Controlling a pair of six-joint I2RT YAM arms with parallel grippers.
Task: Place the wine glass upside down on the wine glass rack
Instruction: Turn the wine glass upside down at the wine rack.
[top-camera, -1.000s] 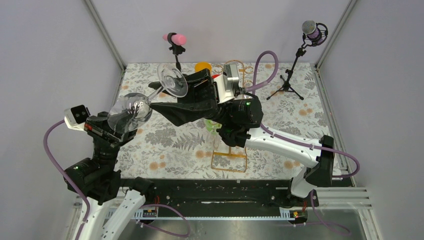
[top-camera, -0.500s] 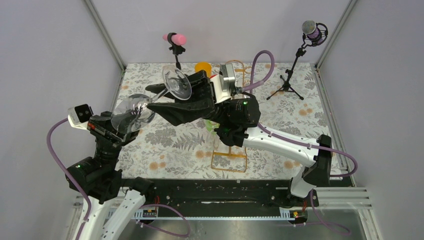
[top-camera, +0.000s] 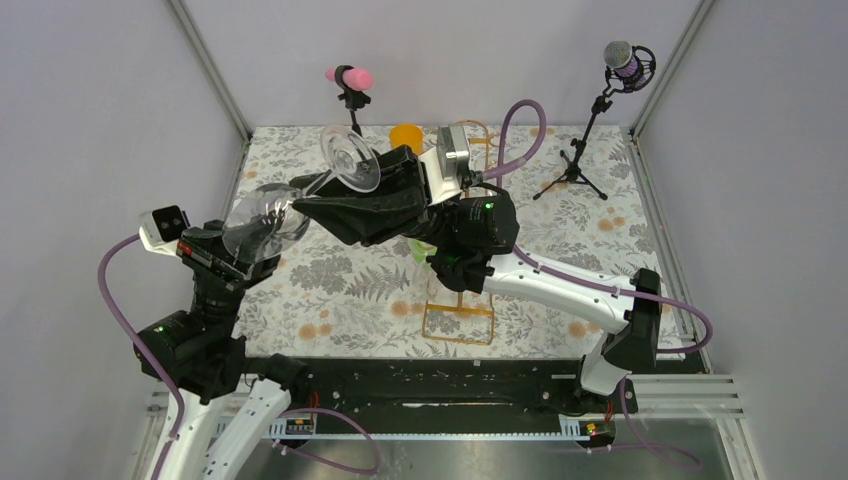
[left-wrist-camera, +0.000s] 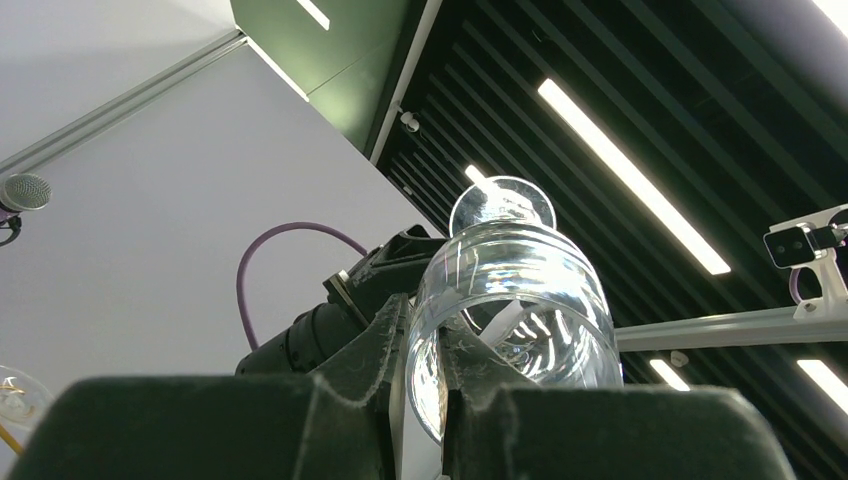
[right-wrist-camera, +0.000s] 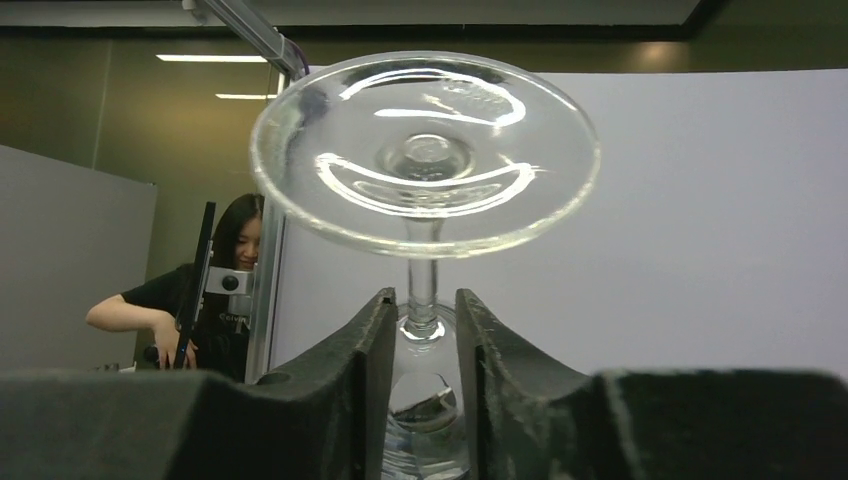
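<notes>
Closer together than before, the right fingers (right-wrist-camera: 372, 372) stand narrow around the stem of the wine glass (top-camera: 262, 222), not quite touching it, while the left fingers (left-wrist-camera: 345, 405) hold its bowl tilted in the air above the desk (top-camera: 330, 290), left of the wine glass rack (top-camera: 458, 322).

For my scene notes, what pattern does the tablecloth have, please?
The tablecloth: grey leaves and orange flowers on white, best in top external view.

Right arm (top-camera: 560, 285) above wine glass rack (top-camera: 458, 340)
</notes>
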